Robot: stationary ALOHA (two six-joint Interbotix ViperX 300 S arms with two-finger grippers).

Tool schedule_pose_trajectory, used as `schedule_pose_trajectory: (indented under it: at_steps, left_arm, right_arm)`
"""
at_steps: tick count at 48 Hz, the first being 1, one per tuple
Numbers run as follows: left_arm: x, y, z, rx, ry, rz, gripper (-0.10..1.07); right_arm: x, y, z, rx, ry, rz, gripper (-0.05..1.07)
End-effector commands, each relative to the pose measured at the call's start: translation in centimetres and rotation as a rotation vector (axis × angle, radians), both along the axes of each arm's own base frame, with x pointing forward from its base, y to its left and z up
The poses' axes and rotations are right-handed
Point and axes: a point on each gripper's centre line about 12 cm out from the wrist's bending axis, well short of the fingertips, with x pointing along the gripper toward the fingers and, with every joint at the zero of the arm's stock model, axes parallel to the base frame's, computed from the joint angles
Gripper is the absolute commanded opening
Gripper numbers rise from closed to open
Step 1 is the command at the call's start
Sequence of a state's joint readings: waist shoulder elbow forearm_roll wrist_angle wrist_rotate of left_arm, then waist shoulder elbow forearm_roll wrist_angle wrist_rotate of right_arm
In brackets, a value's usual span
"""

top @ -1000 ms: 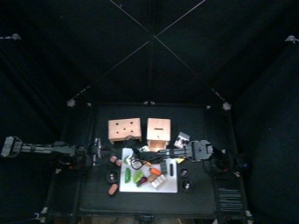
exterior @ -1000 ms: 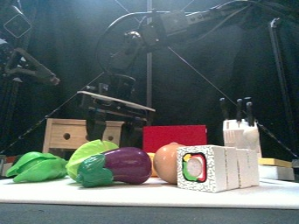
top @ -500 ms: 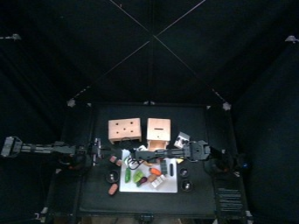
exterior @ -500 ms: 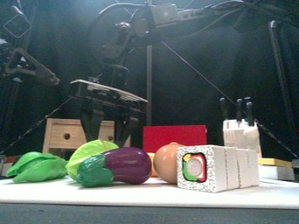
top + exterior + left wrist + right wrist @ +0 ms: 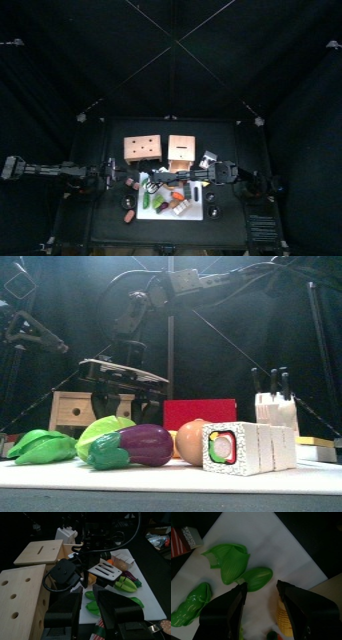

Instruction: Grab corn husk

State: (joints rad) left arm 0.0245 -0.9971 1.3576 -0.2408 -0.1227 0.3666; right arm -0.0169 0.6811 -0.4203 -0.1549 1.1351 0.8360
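The right gripper [image 5: 261, 587] has rolled at the wrist and tipped further downward over the last second, so its camera now looks almost straight down. Its jaws have stayed spread wide, gripping nothing, and the approach looks nearly lined up but the grasp is not yet made. The corn husk [image 5: 228, 559], a pale green curled leaf, lies in the upper left of the right wrist view. A smaller green piece [image 5: 258, 577] sits just beyond the jaw tips and a yellow corn cob [image 5: 283, 614] shows low between them. In the front view a green pea pod sits at lower left beside a toy eggplant [image 5: 144, 444]. Everything rests on a white cutting board [image 5: 278, 542] on the black table. Two wooden blocks [image 5: 142, 148], a red box [image 5: 201, 411] and a knife block [image 5: 274, 406] stand behind, with black curtains all round. The left arm [image 5: 54, 170] rests at the picture's left.
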Motion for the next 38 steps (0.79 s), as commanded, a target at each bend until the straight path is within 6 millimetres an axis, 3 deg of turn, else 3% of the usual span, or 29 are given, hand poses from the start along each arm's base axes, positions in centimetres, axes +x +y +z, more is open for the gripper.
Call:
schedule_pose_trajectory:
  at_steps: [1,29,38]
  left_arm:
    - [0.2,0.0,0.7,0.000,-0.021,0.002,0.68]
    - [0.2,0.0,0.6,-0.004,-0.018,0.002,0.68]
    - [0.2,0.1,0.6,0.000,-0.020,0.003,0.68]
  right_arm:
    - [0.2,-0.7,1.7,0.000,-0.038,-0.011,0.86]
    - [0.4,-0.8,0.1,0.008,-0.039,-0.012,0.86]
    - [0.4,-0.8,0.1,0.002,-0.040,-0.012,0.78]
